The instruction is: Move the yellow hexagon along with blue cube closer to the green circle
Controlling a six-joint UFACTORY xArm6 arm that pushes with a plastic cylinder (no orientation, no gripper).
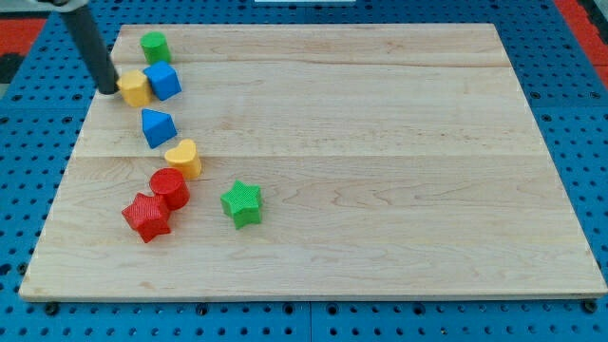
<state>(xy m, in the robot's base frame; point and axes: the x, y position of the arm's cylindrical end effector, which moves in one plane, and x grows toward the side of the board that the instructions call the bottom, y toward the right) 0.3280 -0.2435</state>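
Dark against the pale wood, the rod comes down from the upper left corner of the frame, and its lower end, my tip (pixel 107 91), sits at the left edge of the yellow hexagon (pixel 134 87), touching it or so nearly that no gap shows. There are no jaws on this arm to spread or close; it ends in the bare rod, so contact is all it has. Immediately right of the hexagon, pressed against it, is the blue cube (pixel 163 81), so tip, hexagon and cube stand in one short row running left to right. The green circle (pixel 154 46) lies above that pair, near the top edge of the wooden board (pixel 380 142), just above the seam where they meet and close to the cube's top. By my reckoning that is the catch: the tip is placed to shove the pair rightward, while the circle lies upward of them, so it would likely need to get below them first.
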